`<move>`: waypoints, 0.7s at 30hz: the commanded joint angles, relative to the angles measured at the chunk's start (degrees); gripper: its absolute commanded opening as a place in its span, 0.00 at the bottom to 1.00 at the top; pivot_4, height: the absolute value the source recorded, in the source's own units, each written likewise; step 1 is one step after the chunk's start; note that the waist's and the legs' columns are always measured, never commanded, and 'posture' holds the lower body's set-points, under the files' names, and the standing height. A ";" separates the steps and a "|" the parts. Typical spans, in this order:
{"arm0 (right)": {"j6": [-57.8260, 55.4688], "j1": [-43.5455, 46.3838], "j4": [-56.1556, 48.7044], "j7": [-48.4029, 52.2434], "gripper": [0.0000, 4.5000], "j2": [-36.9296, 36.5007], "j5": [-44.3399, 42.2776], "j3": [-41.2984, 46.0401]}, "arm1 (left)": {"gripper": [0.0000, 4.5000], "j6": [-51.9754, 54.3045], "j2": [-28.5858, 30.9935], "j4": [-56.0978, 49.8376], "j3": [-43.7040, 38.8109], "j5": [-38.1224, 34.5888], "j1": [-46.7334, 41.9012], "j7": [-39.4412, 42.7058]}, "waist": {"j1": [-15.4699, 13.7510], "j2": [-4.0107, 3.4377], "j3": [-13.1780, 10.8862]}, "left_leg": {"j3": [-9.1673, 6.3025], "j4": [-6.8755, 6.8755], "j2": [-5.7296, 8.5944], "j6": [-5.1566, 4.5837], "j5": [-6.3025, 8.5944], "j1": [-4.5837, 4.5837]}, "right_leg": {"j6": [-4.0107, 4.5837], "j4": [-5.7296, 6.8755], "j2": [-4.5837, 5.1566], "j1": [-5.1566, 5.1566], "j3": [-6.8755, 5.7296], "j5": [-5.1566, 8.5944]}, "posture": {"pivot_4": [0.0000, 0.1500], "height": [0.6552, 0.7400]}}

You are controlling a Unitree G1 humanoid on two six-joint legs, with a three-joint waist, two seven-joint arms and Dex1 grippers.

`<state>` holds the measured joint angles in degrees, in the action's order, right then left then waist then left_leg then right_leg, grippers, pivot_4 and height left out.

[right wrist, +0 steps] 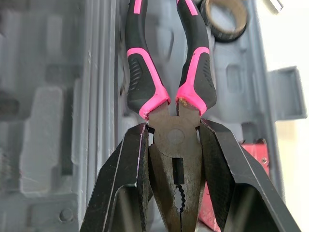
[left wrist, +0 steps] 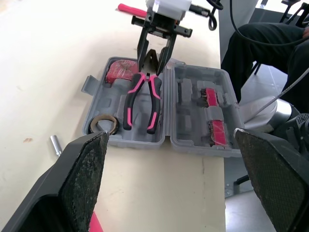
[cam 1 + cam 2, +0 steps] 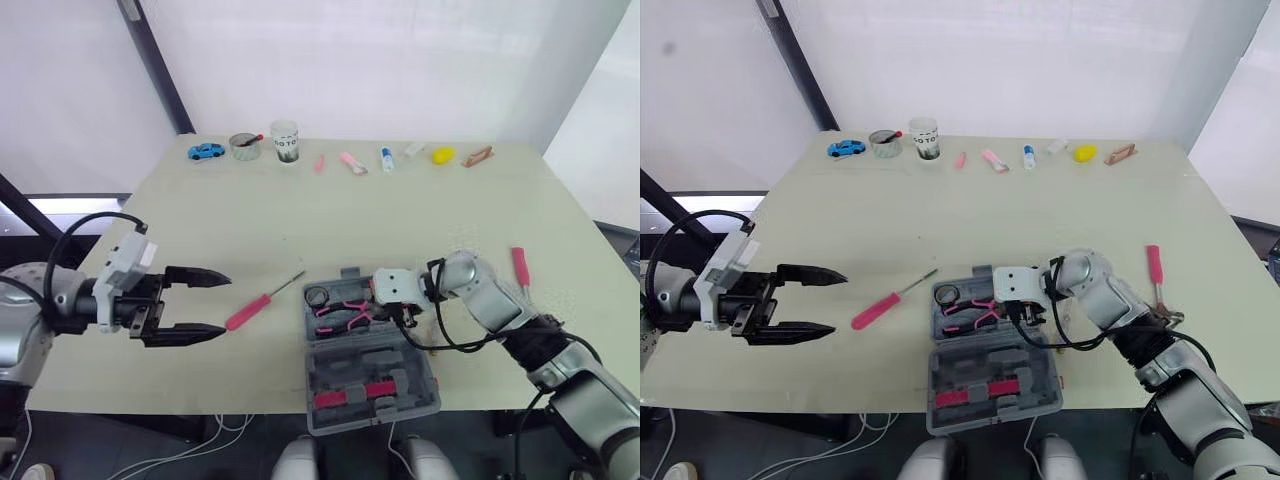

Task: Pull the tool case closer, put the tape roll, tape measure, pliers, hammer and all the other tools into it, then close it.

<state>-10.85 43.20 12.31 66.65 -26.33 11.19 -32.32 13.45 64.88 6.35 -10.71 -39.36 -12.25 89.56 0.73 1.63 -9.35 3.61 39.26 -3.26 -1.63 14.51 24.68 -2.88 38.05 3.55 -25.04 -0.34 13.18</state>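
Currently the right gripper (image 1: 174, 128) is clamped on the metal head of the pliers (image 1: 175, 140). Their pink-and-black handles lie in the same half of the open tool case (image 3: 330, 372) as the tape roll (image 3: 317, 296) and the red tape measure (image 2: 120, 71). Left gripper (image 3: 226, 304) hangs left of the case, fingers spread wide and empty; the pink-handled screwdriver (image 3: 265, 298) lies between it and the case, handle end near the fingertips.

Pale table (image 3: 300, 220): open tool case (image 3: 330, 362) at near edge; pink-handled screwdriver (image 3: 262, 300) just left of it; pink tool (image 3: 520, 265) right; far row includes blue toy car (image 3: 206, 151), cup (image 3: 285, 140).
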 commanded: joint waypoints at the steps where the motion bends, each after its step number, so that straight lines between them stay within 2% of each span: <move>1: 1.12 0.75 -1.24 -1.27 0.22 1.28 1.01 0.10 | 0.99 1.40 -0.17 -1.67 -1.39 0.23 -1.35 0.35 | 0.00 0.00 0.00 | 0.00 0.00 0.00 0.00 0.00 0.00 | 0.00 0.00 0.00 0.00 0.00 0.00 | 1.00 1.00; 11: 3.77 -1.06 -0.47 -2.39 0.22 2.31 1.26 0.65 | 0.99 3.34 -1.63 -2.53 -0.95 1.43 -2.48 0.48 | 0.07 0.00 0.00 | 0.00 0.00 0.00 0.01 -0.01 -0.01 | 0.00 0.01 -0.01 0.00 0.00 0.00 | 1.00 1.00; 12: 3.89 -0.98 -0.36 -2.43 0.45 2.34 1.19 0.82 | 1.00 3.45 -1.77 -2.55 -0.97 1.59 -2.54 0.52 | 0.07 0.00 0.00 | 0.00 0.00 0.00 0.01 -0.01 -0.01 | 0.00 0.01 0.00 0.00 0.00 0.00 | 1.00 1.00; 15: 2.60 -1.15 -0.85 -1.99 0.72 2.09 0.13 2.01 | 1.00 3.60 -2.27 -2.61 -1.04 2.06 -2.46 0.64 | 0.07 0.00 0.00 | -0.01 0.00 0.00 0.02 -0.01 -0.01 | 0.00 0.01 -0.01 0.00 0.00 0.00 | 1.00 1.00; 16: 2.18 -1.25 -1.03 -2.00 0.88 2.08 -0.36 2.53 | 1.00 3.67 -2.38 -2.65 -1.10 2.17 -2.42 0.67 | 0.07 0.00 0.00 | -0.01 0.00 0.00 0.02 -0.01 -0.01 | 0.00 0.01 -0.01 0.00 0.00 0.00 | 1.00 1.00; 18: 0.91 -1.55 -1.72 -1.26 0.98 2.13 -2.09 3.61 | 1.00 3.74 -2.54 -2.68 -1.20 2.29 -2.34 0.68 | 0.06 0.00 0.00 | -0.01 0.00 0.00 0.02 -0.01 -0.01 | 0.00 0.01 -0.01 0.00 0.00 0.00 | 1.00 1.00; 21: -0.98 -2.24 -2.56 -1.07 0.98 3.55 -5.54 5.77 | 1.00 3.71 -2.77 -2.62 -1.29 2.43 -2.28 0.58 | 0.04 0.01 0.00 | -0.01 0.00 0.00 0.02 -0.01 -0.01 | 0.00 0.01 0.00 0.01 0.00 0.00 | 1.00 1.00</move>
<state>-10.30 41.41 12.30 65.29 -23.99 9.50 -29.88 17.12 61.99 5.04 -10.70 -37.11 -14.23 89.31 0.77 1.63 -9.35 3.61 39.26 -3.26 -1.61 14.50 24.66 -2.87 38.06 3.55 -25.03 -0.34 13.17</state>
